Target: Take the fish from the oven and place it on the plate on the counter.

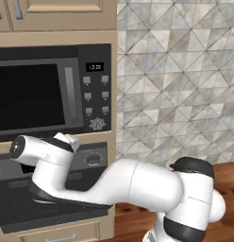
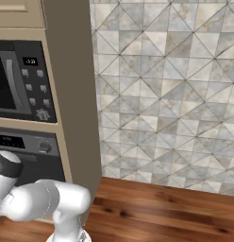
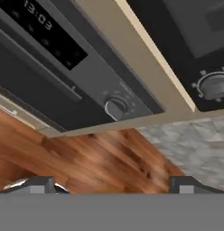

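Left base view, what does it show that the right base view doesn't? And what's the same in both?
Left base view: the oven with its door shut behind the white arm.
Right base view: the oven's lit display and the tall cabinet's beige side.
Both: the black button-panel unit, the tiled wall, the wood counter and the arm.

Oven [image 1: 93, 160]: black and steel, built into the beige cabinetry under a black unit with a button panel. Its door [image 1: 48, 208] is shut. Digital display [image 3: 39, 20] lit; round knob [image 3: 116, 108] right of it. Worktop [image 2: 161, 212]: reddish-brown wood grain, right of the oven.
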